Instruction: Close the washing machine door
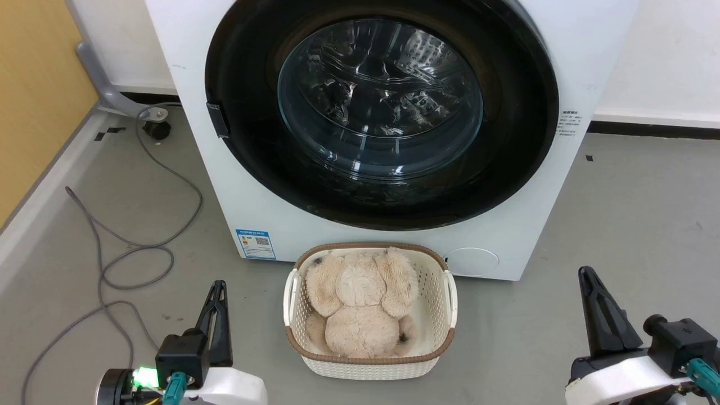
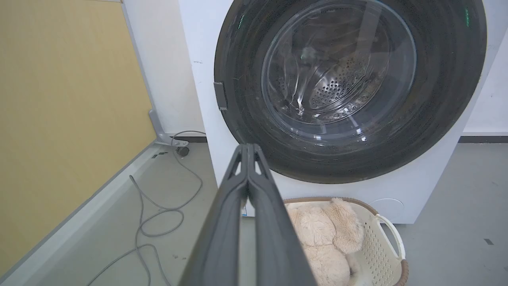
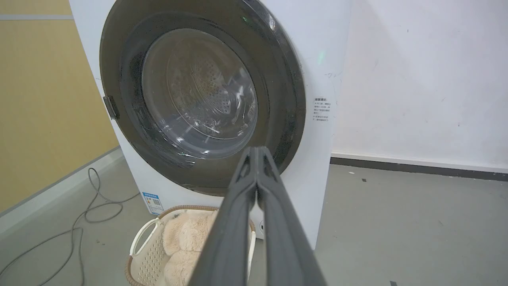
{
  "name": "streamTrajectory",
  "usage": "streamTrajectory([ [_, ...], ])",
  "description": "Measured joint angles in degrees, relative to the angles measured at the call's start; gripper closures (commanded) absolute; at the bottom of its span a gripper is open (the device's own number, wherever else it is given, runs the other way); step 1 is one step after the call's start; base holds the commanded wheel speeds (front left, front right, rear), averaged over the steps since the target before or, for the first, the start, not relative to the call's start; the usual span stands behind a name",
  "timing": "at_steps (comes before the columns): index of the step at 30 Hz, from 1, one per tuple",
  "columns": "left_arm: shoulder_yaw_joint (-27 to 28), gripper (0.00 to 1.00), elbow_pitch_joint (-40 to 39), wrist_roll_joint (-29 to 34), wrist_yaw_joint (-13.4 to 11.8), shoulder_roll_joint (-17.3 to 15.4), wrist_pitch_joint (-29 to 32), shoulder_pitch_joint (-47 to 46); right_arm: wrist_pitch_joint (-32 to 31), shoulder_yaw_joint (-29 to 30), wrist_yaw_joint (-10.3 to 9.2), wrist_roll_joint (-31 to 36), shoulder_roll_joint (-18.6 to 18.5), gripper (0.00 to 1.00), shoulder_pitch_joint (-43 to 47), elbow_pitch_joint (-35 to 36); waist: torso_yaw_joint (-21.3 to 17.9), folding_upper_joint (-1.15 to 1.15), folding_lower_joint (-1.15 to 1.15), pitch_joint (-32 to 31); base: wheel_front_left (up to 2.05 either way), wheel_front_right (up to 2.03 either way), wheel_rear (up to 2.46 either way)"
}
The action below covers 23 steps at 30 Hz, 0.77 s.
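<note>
Far on my left I see a grey cable [image 1: 140, 247] lying in loops on the floor. Near me, low on the left, is the left gripper [image 1: 219, 289]. Its two dark fingers are pressed together and hold nothing. They point away from me, toward the left part of the washing machine [image 1: 236, 202].

The washing machine door [image 1: 379, 101] is far ahead of both grippers and up from them. It sits in the middle, between the two. It is a big black round ring with a glass bowl in it. It looks flat against the white front, and I see no gap at its edge, so I think it is shut or almost shut. A small dark tab [image 1: 218, 119] sticks out on the door's left edge, so I think that is the side that swings. The left gripper is nearer to that side. If the door needs one more push, I would use the left arm and press next to the tab.

On the floor, touching the front of the machine, is a white basket [image 1: 451, 298] with a plush toy [image 1: 360, 304] in it. It is between my grippers and the door.

Low on the right is the right gripper [image 1: 590, 287]. Its fingers are pressed together too, and they hold nothing.
</note>
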<state>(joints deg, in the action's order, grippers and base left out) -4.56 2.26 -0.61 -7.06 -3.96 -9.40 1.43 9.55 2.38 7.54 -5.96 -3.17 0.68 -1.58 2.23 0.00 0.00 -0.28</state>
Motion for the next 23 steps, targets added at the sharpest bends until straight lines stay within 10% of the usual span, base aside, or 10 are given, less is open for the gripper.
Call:
streamTrajectory([
  [23, 1.3, 1.00, -0.6, 0.0, 1.9, 0.4, 2.6, 0.0, -2.9, -0.7, 0.00, 1.5, 0.0, 1.00, 0.0, 0.3, -0.6, 0.00, 0.00, 0.1, 0.00, 0.00, 0.00],
])
